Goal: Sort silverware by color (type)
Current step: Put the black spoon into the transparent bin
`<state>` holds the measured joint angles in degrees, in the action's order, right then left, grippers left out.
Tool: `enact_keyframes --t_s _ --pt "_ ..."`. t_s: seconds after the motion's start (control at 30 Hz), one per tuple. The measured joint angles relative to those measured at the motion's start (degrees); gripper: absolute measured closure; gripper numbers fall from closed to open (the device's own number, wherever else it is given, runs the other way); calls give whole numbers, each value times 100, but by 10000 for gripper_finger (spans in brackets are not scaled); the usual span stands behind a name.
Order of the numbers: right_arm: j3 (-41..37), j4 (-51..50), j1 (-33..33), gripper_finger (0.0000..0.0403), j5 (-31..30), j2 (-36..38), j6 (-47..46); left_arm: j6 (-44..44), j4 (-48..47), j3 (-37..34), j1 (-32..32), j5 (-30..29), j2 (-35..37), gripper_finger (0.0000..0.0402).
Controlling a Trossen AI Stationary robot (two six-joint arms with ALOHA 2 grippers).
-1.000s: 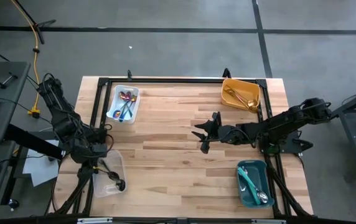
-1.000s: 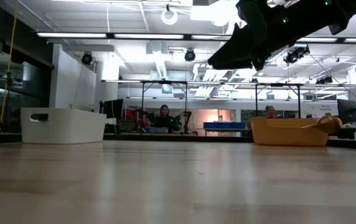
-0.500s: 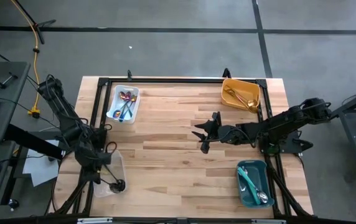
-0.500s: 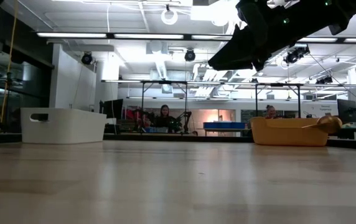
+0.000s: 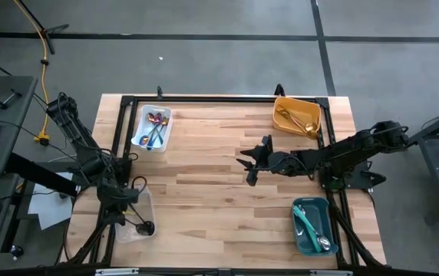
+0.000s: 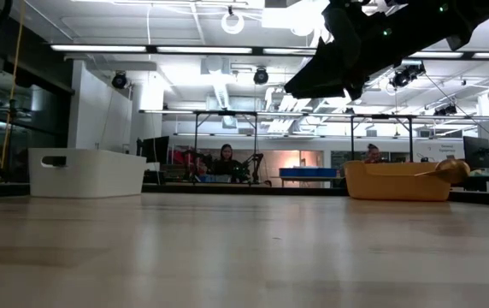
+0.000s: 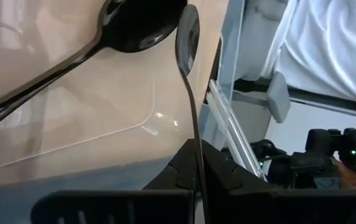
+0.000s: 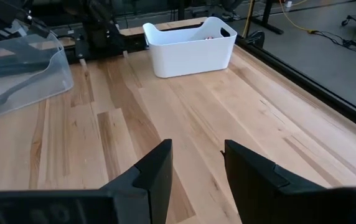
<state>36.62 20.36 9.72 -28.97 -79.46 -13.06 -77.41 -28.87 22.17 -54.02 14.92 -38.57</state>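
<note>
Currently, left gripper [image 5: 122, 196]: over the clear bin [image 5: 144, 201] at the table's near-left corner, fingers closed on a black spoon [image 7: 190, 87], apparently at about rim height.
Right gripper [image 5: 252, 162]: above mid-table, fingers apart, holding nothing.
Other silverware: rainbow pieces [image 5: 154, 127] in the white bin [image 5: 143, 122], gold spoons [image 5: 296, 120] in the yellow bin [image 5: 282, 104], teal-handled pieces [image 5: 307, 224] in the blue bin [image 5: 299, 242].

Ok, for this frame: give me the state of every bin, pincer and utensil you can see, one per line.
Left pincer: over the clear bin, shut on a black spoon.
Black spoon: held by its handle.
Right pincer: open, empty, above mid-table.
Clear bin: holds black utensils.
White bin: holds rainbow utensils.
Yellow bin: holds gold utensils.
Teal bin: holds teal-handled utensils.
</note>
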Motion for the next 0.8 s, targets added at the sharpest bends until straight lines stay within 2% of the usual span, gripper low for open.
enact_keyframes --t_s 0.43,0.8 --pt "0 -2 0 263 0 0 2 -487 -23 0 0 -349 -22 402" --pt "0 -2 0 263 0 -2 2 -802 8 4 0 -255 -22 390"
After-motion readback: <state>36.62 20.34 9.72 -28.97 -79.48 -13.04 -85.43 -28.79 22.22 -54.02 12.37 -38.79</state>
